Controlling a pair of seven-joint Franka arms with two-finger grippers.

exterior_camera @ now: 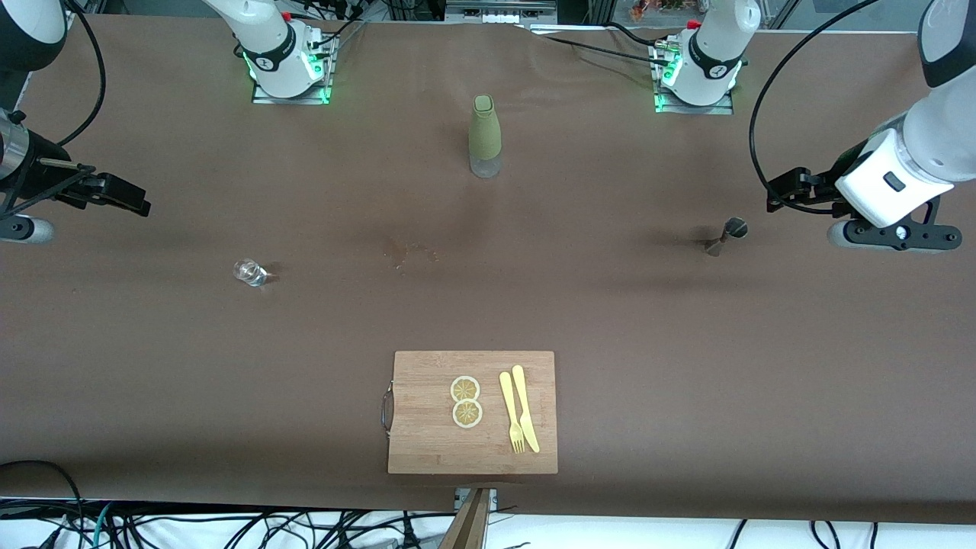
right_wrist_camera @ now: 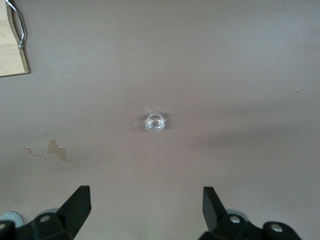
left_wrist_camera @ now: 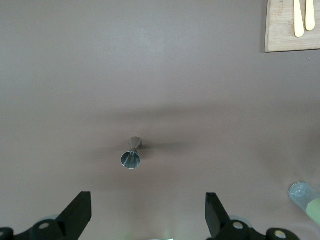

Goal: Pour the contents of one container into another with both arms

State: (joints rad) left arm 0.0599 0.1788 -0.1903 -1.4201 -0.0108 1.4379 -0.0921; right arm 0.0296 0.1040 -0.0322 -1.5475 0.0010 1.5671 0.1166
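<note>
A small metal jigger (exterior_camera: 724, 235) (left_wrist_camera: 131, 155) stands on the brown table toward the left arm's end. My left gripper (exterior_camera: 775, 195) (left_wrist_camera: 147, 212) hovers over the table just outside it, open and empty, with the jigger apart from its fingers. A small clear glass (exterior_camera: 250, 272) (right_wrist_camera: 155, 122) sits toward the right arm's end. My right gripper (exterior_camera: 126, 192) (right_wrist_camera: 145, 205) hangs over the table's end past the glass, open with nothing in it. A bottle (exterior_camera: 485, 137) (left_wrist_camera: 306, 197) with an olive-green sleeve stands upright between the two arm bases.
A wooden cutting board (exterior_camera: 427, 435) (left_wrist_camera: 282, 30) (right_wrist_camera: 10, 47) with a metal handle lies near the table's front edge, carrying two lemon slices (exterior_camera: 466, 401), a yellow fork (exterior_camera: 510, 412) and knife (exterior_camera: 525, 408). A wet stain (exterior_camera: 410, 252) (right_wrist_camera: 52, 149) marks the table's middle.
</note>
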